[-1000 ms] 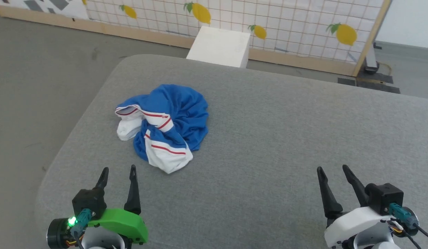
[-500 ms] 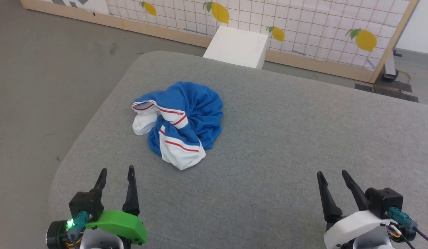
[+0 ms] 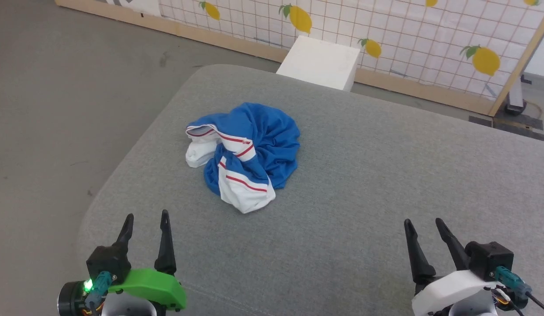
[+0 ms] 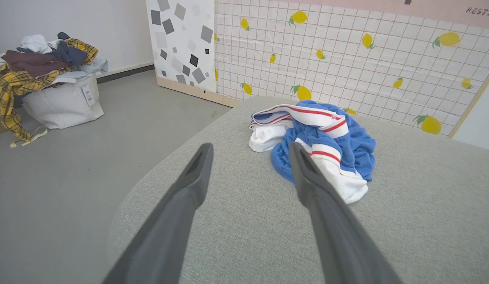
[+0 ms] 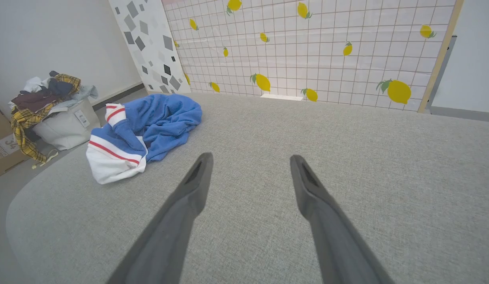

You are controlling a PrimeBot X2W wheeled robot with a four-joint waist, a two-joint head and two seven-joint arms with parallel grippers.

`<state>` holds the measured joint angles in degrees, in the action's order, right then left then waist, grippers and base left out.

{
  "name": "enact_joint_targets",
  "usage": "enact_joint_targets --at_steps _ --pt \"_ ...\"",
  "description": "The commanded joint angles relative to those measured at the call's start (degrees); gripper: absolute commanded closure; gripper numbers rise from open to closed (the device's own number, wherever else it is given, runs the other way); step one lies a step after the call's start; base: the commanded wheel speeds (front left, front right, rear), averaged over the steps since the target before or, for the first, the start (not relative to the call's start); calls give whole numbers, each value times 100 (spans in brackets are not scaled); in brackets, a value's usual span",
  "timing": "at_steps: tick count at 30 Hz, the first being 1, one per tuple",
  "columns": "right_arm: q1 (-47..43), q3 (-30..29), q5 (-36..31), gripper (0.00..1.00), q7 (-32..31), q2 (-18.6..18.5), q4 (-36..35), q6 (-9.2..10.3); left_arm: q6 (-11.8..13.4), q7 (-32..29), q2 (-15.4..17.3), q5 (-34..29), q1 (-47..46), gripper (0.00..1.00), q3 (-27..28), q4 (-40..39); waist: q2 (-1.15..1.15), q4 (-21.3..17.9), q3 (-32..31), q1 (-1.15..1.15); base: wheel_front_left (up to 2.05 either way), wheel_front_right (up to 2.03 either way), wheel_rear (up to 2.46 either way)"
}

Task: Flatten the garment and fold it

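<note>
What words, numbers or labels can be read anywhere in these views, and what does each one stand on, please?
"RESTAU", cut off by the picture's edge: on the pink band above the lemon-patterned wall.
"34": on the cardboard box at the left of the right wrist view; the smaller print beside it is too blurred to read.
Tag on the white bag of clothes: too small to read.
Garment: crumpled, no lettering shows.

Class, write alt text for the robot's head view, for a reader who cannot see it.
A crumpled blue and white shirt lies bunched on a grey padded surface, towards its left side. The left gripper and the right gripper, both open and empty, sit at the lower corners, apart from it. Behind stand a white box and a lemon-print screen.
</note>
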<state>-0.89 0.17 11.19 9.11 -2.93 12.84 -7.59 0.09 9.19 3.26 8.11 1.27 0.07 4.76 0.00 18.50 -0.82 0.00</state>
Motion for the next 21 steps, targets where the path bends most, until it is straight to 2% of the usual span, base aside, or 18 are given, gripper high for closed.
enact_joint_targets --at_steps 1,15,21 --pt "71 -2 79 0 64 3 53 6 43 59 25 -30 84 0 2 26 0 44 -3 0 0 0 0" --pt "131 20 199 0 229 4 214 7 84 224 35 156 21 0 66 129 0 209 38 0 0 0 0" --pt "174 -46 202 0 299 4 263 8 -30 265 96 406 -385 0 142 257 0 238 121 0 0 0 0"
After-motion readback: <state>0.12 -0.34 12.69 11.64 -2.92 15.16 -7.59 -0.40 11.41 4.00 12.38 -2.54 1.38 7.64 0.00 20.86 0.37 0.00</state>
